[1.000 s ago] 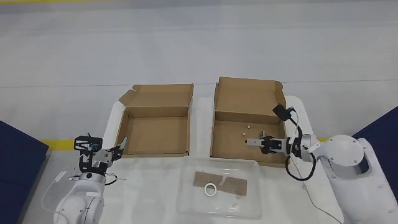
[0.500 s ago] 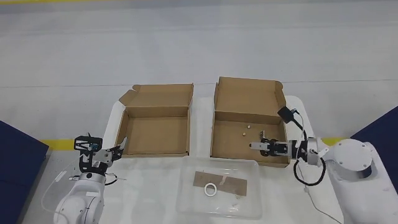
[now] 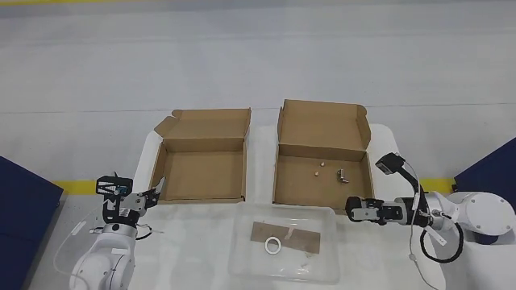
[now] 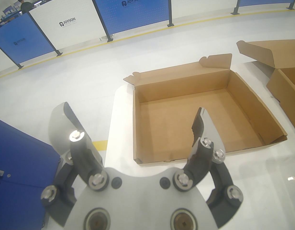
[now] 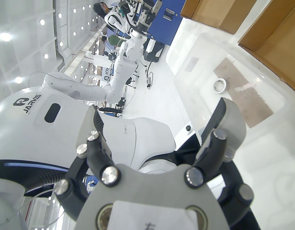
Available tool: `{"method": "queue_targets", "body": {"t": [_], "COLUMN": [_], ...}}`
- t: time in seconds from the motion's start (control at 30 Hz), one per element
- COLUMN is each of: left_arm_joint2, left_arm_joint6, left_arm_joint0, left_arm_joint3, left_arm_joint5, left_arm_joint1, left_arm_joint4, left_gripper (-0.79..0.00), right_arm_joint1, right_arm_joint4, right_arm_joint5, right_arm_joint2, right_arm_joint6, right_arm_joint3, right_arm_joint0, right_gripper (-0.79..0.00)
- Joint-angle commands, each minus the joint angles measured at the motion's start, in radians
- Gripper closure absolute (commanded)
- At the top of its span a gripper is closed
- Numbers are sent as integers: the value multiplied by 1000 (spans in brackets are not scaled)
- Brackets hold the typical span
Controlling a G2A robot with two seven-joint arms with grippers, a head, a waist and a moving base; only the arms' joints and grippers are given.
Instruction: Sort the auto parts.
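Two open cardboard boxes stand side by side. The left box (image 3: 201, 169) (image 4: 197, 120) is empty. The right box (image 3: 322, 179) holds three small parts: two beige bits (image 3: 321, 162) (image 3: 315, 171) and a metal piece (image 3: 343, 176). In front lies a clear tray (image 3: 242, 267) (image 5: 185, 48) holding a white ring (image 3: 272, 246) (image 5: 220, 85) and a brown card (image 3: 298, 238) (image 5: 243, 92). My right gripper (image 3: 350, 209) (image 5: 159, 116) hangs open and empty just off the tray's right end, in front of the right box. My left gripper (image 3: 150, 196) (image 4: 133, 123) is open and empty at the left box's near left corner.
The white table (image 3: 193, 234) ends close to the left of my left gripper and under my right arm. A small pale scrap (image 3: 305, 267) lies in the tray's near part. Blue partitions (image 4: 128, 3) stand far off across the floor.
My right arm has drawn back out of the right box, toward the near right, and now sits beside the tray. The left arm has not moved.
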Motion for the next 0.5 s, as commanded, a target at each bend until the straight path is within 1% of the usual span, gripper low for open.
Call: {"method": "queue_targets", "body": {"t": [0.0, 0.37, 0.43, 0.47], "left_arm_joint2": [0, 1, 6, 11], "left_arm_joint6": [0, 2, 3, -6], "left_arm_joint0": [0, -1, 1, 7], "left_arm_joint3": [0, -4, -33, -61], "left_arm_joint5": [0, -4, -35, -67], "left_arm_joint1": [0, 0, 1, 3], "left_arm_joint4": [0, 0, 15, 28], "left_gripper": [-785, -785, -785, -785], "right_arm_joint1": [0, 0, 0, 0], "right_arm_joint4": [0, 0, 0, 0], "right_arm_joint5": [0, 0, 0, 0], "right_arm_joint2": [0, 0, 0, 0], "right_arm_joint6": [0, 0, 0, 0], "right_arm_joint3": [0, 0, 0, 0], "right_arm_joint0": [0, 0, 0, 0], "right_gripper": [-785, -785, -785, -785]}}
